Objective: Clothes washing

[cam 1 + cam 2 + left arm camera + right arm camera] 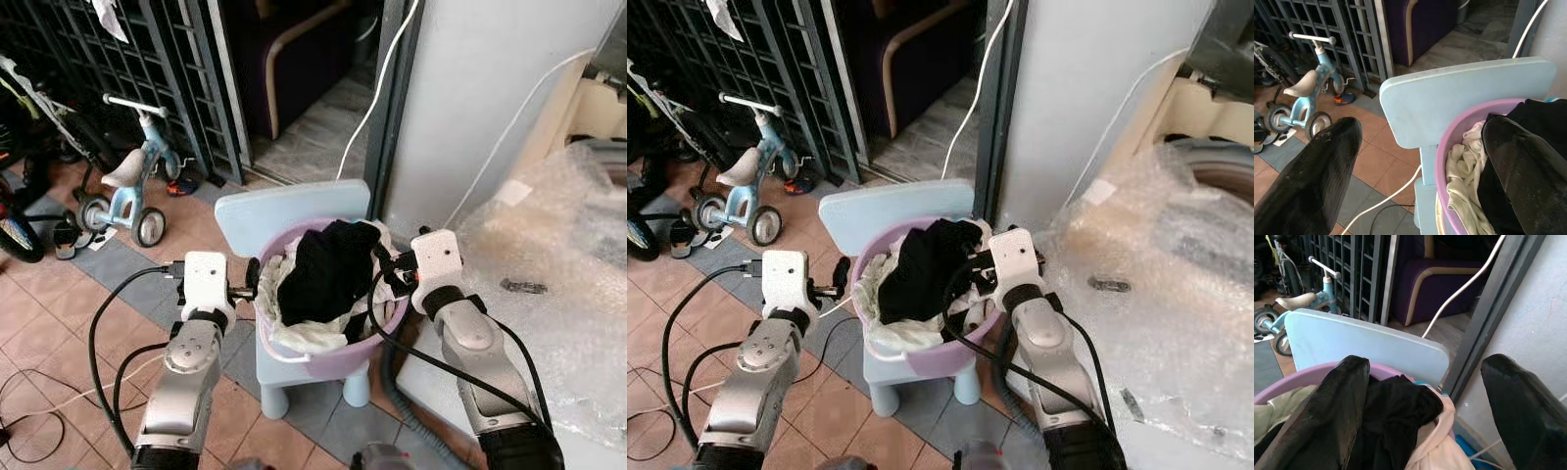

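Note:
A purple plastic basin point(338, 354) heaped with laundry stands on a small light-blue chair point(263, 210). A black garment point(328, 266) lies on top of cream and white clothes point(306, 336). My left gripper point(251, 284) is at the basin's left rim and open; in the left wrist view its fingers point(1327, 161) stand wide apart, one outside the rim point(1442, 156) and one over the black cloth. My right gripper point(392, 271) is at the right rim, also open, with one finger point(1339, 396) above the clothes and the other outside the basin.
A blue tricycle point(127, 191) and a black metal gate point(147, 78) stand at the back left. A bulky thing wrapped in bubble wrap point(558, 284) crowds the right. Cables point(59, 392) trail over the tiled floor, and a grey hose point(392, 384) lies by the chair.

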Available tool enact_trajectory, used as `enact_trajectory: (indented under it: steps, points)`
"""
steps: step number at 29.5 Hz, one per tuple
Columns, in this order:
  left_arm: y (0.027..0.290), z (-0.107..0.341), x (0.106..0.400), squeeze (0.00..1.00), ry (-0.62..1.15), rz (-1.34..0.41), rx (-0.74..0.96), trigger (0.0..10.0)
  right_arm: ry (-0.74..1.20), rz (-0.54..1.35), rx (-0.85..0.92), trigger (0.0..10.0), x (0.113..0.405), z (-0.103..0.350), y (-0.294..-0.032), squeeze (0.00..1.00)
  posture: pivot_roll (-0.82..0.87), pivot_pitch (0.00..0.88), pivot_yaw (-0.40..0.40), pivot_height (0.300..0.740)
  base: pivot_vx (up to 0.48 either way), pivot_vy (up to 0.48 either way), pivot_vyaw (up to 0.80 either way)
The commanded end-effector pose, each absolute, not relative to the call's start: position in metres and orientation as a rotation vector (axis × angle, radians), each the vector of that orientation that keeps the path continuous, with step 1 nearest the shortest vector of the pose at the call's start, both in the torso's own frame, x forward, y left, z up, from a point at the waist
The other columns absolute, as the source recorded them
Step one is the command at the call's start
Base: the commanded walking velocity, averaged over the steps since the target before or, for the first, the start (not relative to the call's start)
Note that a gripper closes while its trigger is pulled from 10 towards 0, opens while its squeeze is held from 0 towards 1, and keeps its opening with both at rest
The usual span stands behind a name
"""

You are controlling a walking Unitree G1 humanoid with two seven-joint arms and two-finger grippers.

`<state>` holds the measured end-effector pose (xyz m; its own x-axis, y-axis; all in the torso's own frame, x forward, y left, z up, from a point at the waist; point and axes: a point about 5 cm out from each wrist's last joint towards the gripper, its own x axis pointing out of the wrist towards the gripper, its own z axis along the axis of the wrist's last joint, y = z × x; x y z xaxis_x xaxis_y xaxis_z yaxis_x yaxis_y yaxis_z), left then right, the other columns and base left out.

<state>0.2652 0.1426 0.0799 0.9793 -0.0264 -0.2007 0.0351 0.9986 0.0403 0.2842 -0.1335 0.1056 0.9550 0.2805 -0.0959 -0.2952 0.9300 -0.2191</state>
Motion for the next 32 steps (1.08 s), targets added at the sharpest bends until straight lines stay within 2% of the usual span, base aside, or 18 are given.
enact_trajectory:
  steps: [1, 5, 10, 15, 23, 28, 32]
  points:
    - [0.152, 0.079, 0.264, 0.0, 0.212, -0.006, 0.053, 10.0, 0.114, 0.353, -0.24, 10.0, 0.283, 0.096, -0.123, 0.0, -0.05, 0.048, 0.042, 0.74, 0.386, 0.285, 0.0]
    - [0.152, 0.078, 0.263, 0.0, 0.215, 0.004, 0.043, 10.0, 0.227, 0.371, -0.299, 10.0, 0.284, 0.08, -0.13, 0.0, -0.05, 0.054, 0.036, 0.74, 0.337, 0.302, 0.0]
    - [0.154, 0.072, 0.261, 0.0, 0.286, 0.035, 0.075, 10.0, 0.367, 0.345, -0.351, 10.0, 0.292, 0.062, -0.146, 0.0, -0.04, 0.058, 0.03, 0.74, 0.0, 0.0, 0.0]
    - [0.155, 0.071, 0.251, 0.0, 0.313, -0.007, 0.134, 10.0, 0.497, 0.277, -0.326, 10.0, 0.303, 0.047, -0.163, 0.0, -0.01, 0.072, 0.017, 0.74, 0.0, 0.0, 0.0]
    - [0.16, 0.074, 0.231, 0.0, 0.314, -0.005, 0.171, 10.0, 0.501, 0.246, -0.393, 10.0, 0.321, 0.05, -0.164, 0.0, 0.03, 0.12, -0.018, 0.74, 0.0, 0.0, 0.0]
    - [0.154, 0.078, 0.22, 0.0, 0.319, -0.033, 0.179, 10.0, 0.637, 0.123, -0.369, 10.0, 0.317, 0.028, -0.174, 0.0, 0.04, 0.153, -0.037, 0.74, 0.0, 0.0, 0.0]
    - [0.154, 0.076, 0.217, 0.0, 0.345, -0.024, 0.157, 10.0, 0.712, 0.102, -0.344, 10.0, 0.314, 0.019, -0.176, 0.0, 0.04, 0.165, -0.04, 0.74, 0.0, 0.0, 0.0]
